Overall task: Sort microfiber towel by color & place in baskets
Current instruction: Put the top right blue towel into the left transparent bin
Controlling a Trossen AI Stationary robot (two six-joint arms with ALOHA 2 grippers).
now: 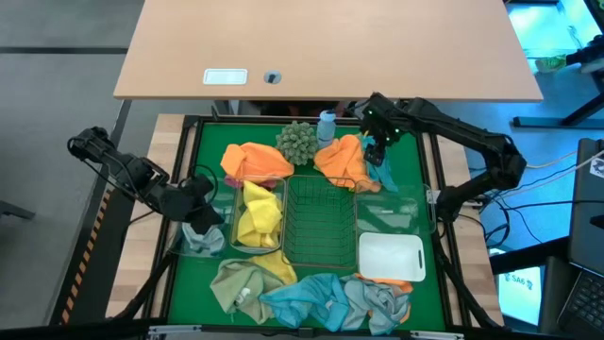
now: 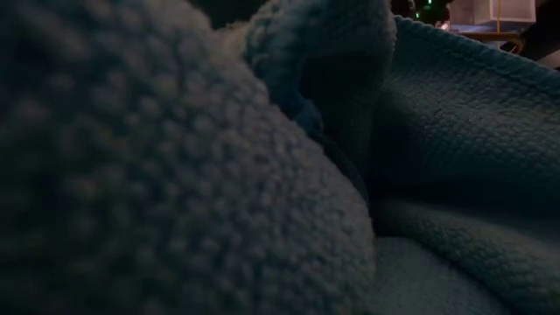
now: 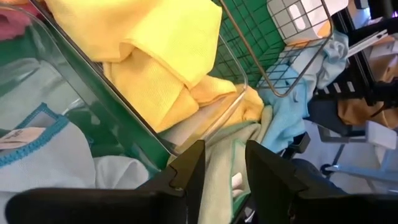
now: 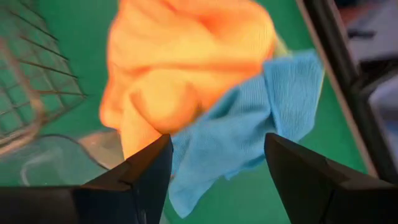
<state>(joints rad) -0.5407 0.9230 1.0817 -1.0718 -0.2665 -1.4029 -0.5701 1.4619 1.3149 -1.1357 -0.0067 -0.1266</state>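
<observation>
In the high view my right gripper (image 1: 375, 151) hovers open over an orange towel (image 1: 344, 161) that lies partly on a blue towel (image 1: 380, 176), at the mat's far right. The right wrist view shows both towels, orange (image 4: 186, 68) and blue (image 4: 249, 130), beyond the wide-spread fingers. My left gripper (image 1: 203, 203) is open above a clear bin (image 1: 198, 238) holding a white towel (image 3: 37, 149). Beside it stands a clear bin of yellow towels (image 1: 255, 219), then the wire-mesh basket (image 1: 319, 217), another clear bin (image 1: 389, 210) and a white cutting board.
A second orange towel (image 1: 255, 161) lies at the far left, near a spiky ball (image 1: 297, 142) and a small blue bottle (image 1: 327, 125). Pale green, yellow, teal and grey towels are heaped along the near edge (image 1: 311, 295). A towel (image 2: 262, 175) fills the low view.
</observation>
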